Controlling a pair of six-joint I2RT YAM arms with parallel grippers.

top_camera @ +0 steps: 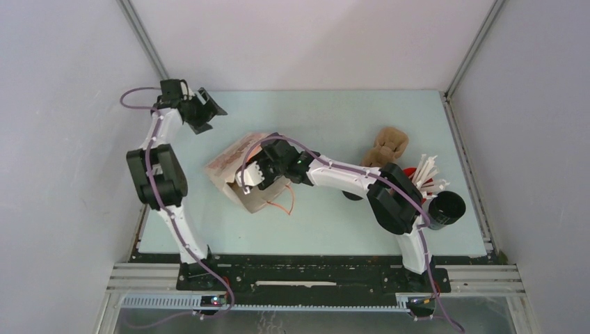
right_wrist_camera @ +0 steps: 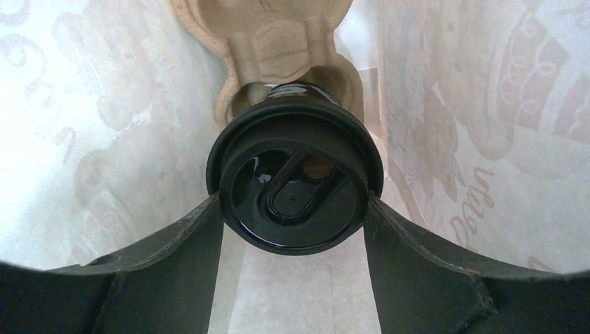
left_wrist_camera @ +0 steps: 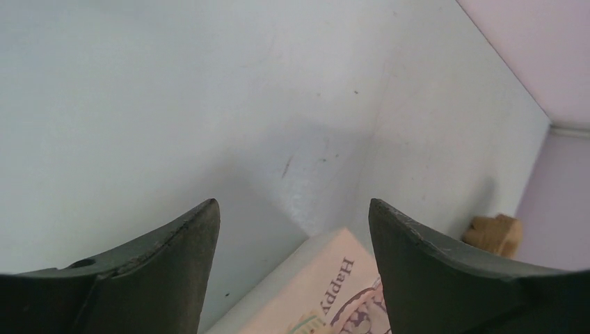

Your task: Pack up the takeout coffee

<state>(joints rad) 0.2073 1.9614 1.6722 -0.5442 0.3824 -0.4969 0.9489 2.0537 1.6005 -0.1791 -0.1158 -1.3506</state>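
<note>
In the right wrist view the takeout coffee (right_wrist_camera: pixel 296 174), a black cup with a glossy black lid, lies deep inside a printed paper bag (right_wrist_camera: pixel 104 139). Its far end rests in a brown moulded-pulp carrier (right_wrist_camera: pixel 278 42). My right gripper (right_wrist_camera: pixel 292 205) is shut on the cup, one fingertip pressed to each side of the lid. From above, the right gripper (top_camera: pixel 254 177) reaches into the mouth of the bag (top_camera: pixel 226 163), which lies on its side; the cup is hidden there. My left gripper (top_camera: pixel 209 108) hangs open and empty over the back left of the table, above the bag's corner (left_wrist_camera: pixel 334 292).
A red cup of white sticks (top_camera: pixel 426 174) and an open black cup (top_camera: pixel 445 207) stand at the right, beside the right arm's elbow. A brown lumpy object (top_camera: pixel 386 146) lies behind them, also seen from the left wrist (left_wrist_camera: pixel 495 234). An orange cord (top_camera: pixel 286 205) trails from the bag.
</note>
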